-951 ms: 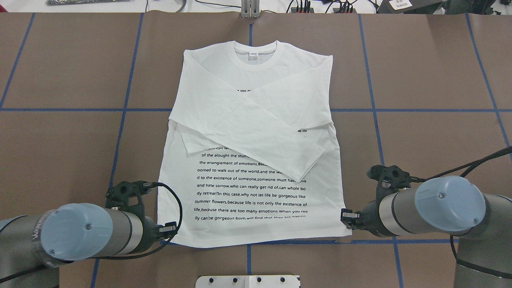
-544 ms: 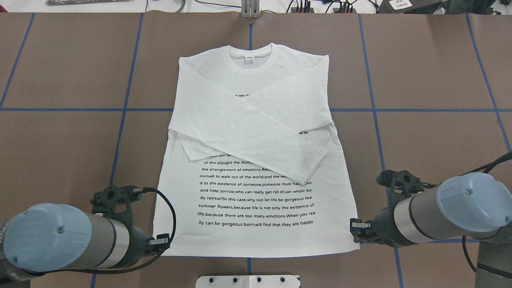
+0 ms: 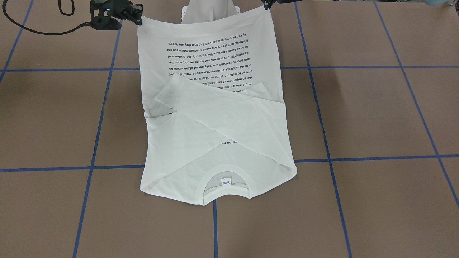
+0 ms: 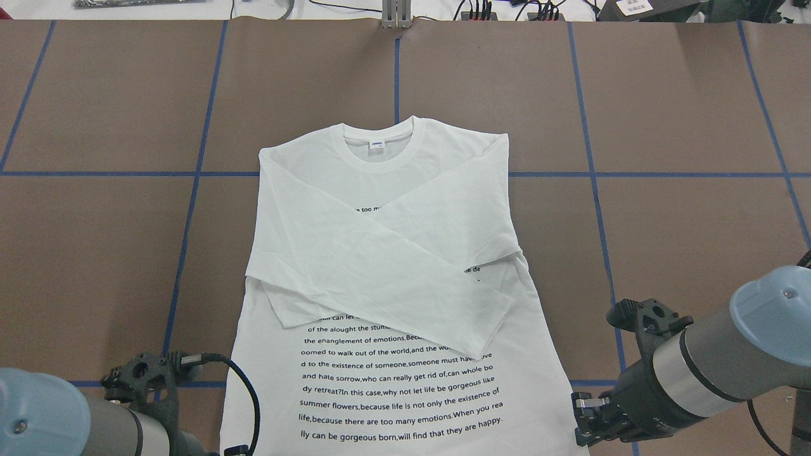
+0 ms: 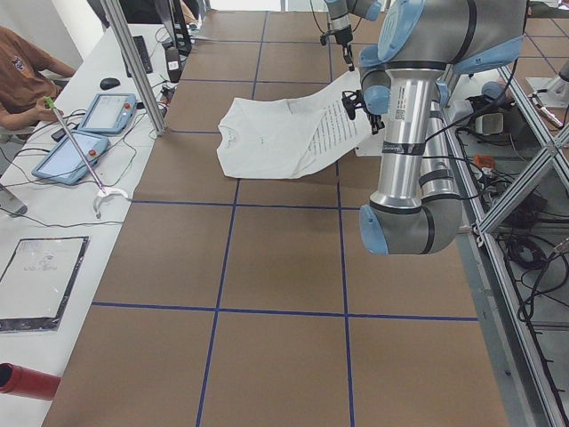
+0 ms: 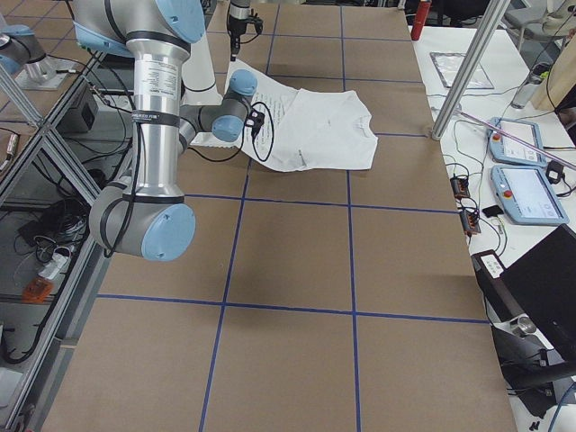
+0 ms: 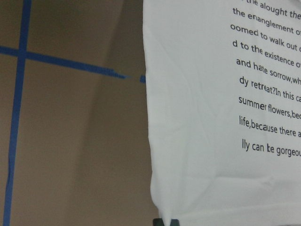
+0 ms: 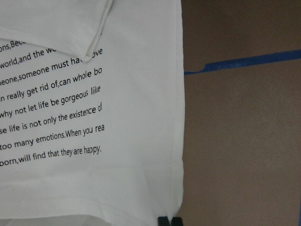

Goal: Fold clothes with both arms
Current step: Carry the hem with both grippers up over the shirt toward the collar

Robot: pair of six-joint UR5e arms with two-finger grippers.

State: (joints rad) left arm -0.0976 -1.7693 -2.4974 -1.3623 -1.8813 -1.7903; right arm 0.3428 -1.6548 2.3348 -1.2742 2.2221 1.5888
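while the left gripper (image 7: 165, 222) and right gripper (image 4: 583, 421) pinch its hem corners tight, the t-shirt (image 4: 380, 253) lies mid-table, hem at the robot-side edge.
hem-to-collar fold judged in hand; next, carry both corners evenly to the collar (image 4: 378, 149).

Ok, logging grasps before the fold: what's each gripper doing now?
Left gripper: closed on one hem corner of the T-shirt.
Right gripper: closed on the other hem corner.

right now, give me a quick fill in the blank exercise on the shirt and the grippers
The T-shirt carries text printed in ____.
Its two sleeves lie ____ over the chest.
The left gripper and right gripper each pinch a corner of its bottom ____.
The tape lines on the table are ____.
Missing words: black, crossed, hem, blue.
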